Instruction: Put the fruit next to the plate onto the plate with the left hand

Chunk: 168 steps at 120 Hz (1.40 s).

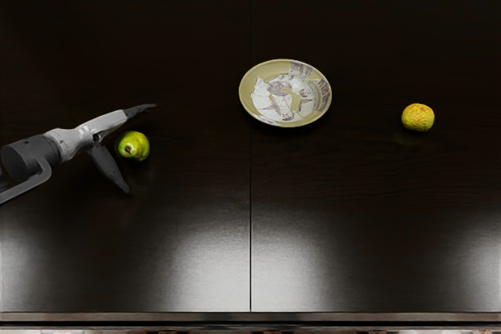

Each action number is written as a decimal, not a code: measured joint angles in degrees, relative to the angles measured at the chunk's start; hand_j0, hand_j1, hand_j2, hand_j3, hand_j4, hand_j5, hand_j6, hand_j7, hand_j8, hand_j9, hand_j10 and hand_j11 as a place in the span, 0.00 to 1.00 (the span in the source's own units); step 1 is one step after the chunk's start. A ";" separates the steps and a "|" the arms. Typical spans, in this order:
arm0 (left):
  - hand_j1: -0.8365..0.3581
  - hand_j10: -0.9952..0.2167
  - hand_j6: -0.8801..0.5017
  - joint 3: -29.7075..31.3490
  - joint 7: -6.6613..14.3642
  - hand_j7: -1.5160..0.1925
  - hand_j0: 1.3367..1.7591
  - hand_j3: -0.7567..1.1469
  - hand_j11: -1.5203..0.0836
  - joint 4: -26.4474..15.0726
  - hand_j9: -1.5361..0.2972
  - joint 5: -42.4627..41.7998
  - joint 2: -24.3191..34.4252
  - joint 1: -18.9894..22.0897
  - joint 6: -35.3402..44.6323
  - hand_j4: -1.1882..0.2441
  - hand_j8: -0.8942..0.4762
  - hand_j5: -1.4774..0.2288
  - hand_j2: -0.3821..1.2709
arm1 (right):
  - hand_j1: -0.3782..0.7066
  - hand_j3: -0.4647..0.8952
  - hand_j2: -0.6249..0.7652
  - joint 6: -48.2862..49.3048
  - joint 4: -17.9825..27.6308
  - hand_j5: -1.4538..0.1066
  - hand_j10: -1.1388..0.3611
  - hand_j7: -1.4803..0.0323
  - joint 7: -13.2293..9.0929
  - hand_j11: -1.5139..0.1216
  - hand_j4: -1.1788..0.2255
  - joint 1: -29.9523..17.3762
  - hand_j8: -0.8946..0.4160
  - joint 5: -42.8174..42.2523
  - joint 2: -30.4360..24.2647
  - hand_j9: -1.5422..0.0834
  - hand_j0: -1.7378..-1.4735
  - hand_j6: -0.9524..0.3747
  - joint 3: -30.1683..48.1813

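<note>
A small green fruit [134, 145] lies on the dark table, well to the left of the plate. The plate [285, 92] is yellowish with a white and grey pattern and sits just right of the table's centre seam. My left hand [124, 137] comes in from the left edge and is open, its fingers spread on both sides of the green fruit: one finger points up and right above it, another points down below it. I cannot tell whether they touch the fruit. A yellow-orange fruit [418, 116] lies to the right of the plate.
The dark table [250, 232] has a seam running down its middle. Its front edge runs along the bottom of the picture. The right arm does not show.
</note>
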 joint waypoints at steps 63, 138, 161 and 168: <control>0.78 0.64 0.48 0.03 -1.66 0.73 0.76 0.40 0.78 0.08 0.69 0.10 0.48 0.35 0.00 0.68 0.50 0.70 0.26 | 0.06 0.34 0.45 0.00 0.00 0.91 0.74 0.95 -0.03 0.90 0.82 0.00 0.66 0.00 0.00 0.93 0.30 0.70 0.00; 0.59 0.48 0.34 0.32 -1.76 0.58 0.76 0.40 0.62 0.13 0.55 0.13 1.41 0.57 -0.20 0.54 0.38 0.56 0.28 | 0.06 0.34 0.45 0.00 0.00 0.91 0.74 0.95 -0.02 0.90 0.82 0.00 0.66 0.00 0.00 0.93 0.30 0.70 -0.01; 0.54 0.44 0.31 0.41 -1.76 0.54 0.76 0.40 0.58 0.17 0.51 0.15 1.41 0.65 -0.24 0.50 0.36 0.52 0.29 | 0.06 0.34 0.45 0.00 0.00 0.91 0.74 0.95 -0.01 0.90 0.82 0.00 0.66 0.00 0.00 0.93 0.30 0.70 -0.01; 0.54 0.43 0.32 0.39 -1.77 0.53 0.76 0.40 0.56 0.19 0.50 0.14 1.41 0.70 -0.24 0.49 0.37 0.51 0.30 | 0.06 0.34 0.45 0.00 0.00 0.91 0.74 0.95 -0.03 0.90 0.82 0.00 0.66 0.00 0.00 0.93 0.30 0.70 -0.02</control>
